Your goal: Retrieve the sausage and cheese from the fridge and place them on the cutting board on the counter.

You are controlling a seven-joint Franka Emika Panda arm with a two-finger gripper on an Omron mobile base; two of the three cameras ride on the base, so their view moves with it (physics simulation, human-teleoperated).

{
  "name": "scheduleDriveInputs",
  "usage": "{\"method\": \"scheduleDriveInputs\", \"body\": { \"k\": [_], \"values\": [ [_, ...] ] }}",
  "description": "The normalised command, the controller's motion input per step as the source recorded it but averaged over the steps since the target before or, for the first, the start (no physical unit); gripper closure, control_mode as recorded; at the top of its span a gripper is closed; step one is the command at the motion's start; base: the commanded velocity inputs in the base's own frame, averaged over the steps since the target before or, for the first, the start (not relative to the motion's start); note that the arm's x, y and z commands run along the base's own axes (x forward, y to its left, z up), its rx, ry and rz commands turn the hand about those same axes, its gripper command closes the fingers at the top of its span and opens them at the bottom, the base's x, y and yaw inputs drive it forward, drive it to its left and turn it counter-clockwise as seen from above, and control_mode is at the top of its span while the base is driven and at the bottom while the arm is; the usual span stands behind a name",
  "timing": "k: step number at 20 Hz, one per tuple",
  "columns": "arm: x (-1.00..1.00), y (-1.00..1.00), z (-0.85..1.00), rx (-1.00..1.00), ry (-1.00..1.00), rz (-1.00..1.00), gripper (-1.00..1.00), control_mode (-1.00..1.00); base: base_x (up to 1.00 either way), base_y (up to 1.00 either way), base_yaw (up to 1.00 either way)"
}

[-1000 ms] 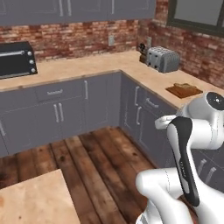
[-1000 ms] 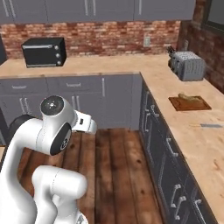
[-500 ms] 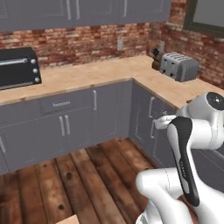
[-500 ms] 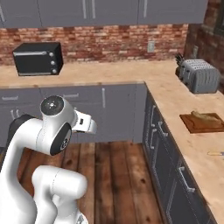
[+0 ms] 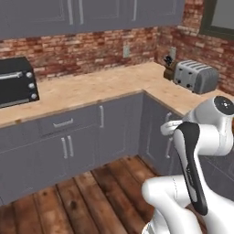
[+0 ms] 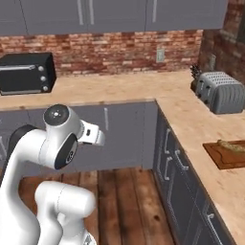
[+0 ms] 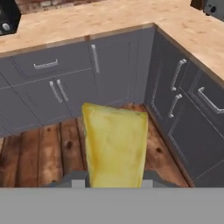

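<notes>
Since a second ago, both base views are seen to have swung across the kitchen: the toaster (image 6: 221,91) and the black oven (image 6: 25,72) are shifted in the pictures and look larger, which is read as the base driving and turning, not as any object moving. In the right base view the cutting board (image 6: 228,154) is now found at the right edge on the counter (image 6: 191,119), with a brownish piece, probably the sausage (image 6: 233,145), lying on it; that identity cannot be confirmed at this size.

In the hand view the cheese (image 7: 114,146) is seen as a pale yellow wedge rising from between the gripper (image 7: 113,181) fingers, which are clamped on its lower end. It is carried above the wooden floor (image 7: 52,144), in front of the grey cabinets (image 7: 65,83) at the inner corner of the counter.

The step in hand is judged to be the carrying of the cheese toward the board, so the task appears well along, with placement not yet done.

Several risks are foreseen. Only the base of the wedge is gripped, so it could be tipped or slid out by a sharp turn or stop of the base. The board could be missed, or the piece already on it struck, if the cheese is lowered without alignment. The counter edge could also be clipped by the arm.
</notes>
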Motion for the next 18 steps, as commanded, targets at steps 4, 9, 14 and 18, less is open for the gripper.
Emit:
{"method": "scheduleDriveInputs", "body": {
  "k": [4, 9, 14, 18],
  "values": [
    [0.00, 0.00, 0.00, 0.00, 0.00, 0.00, 1.00, 1.00, 0.49, 0.05, -0.45],
    [0.00, 0.00, 0.00, 0.00, 0.00, 0.00, 1.00, 1.00, 0.40, 0.08, -0.59],
    [0.00, 0.00, 0.00, 0.00, 0.00, 0.00, 1.00, 1.00, 0.41, 0.09, -0.57],
    [0.00, 0.00, 0.00, 0.00, 0.00, 0.00, 1.00, 1.00, 0.50, 0.15, -0.54]
  ]
}}
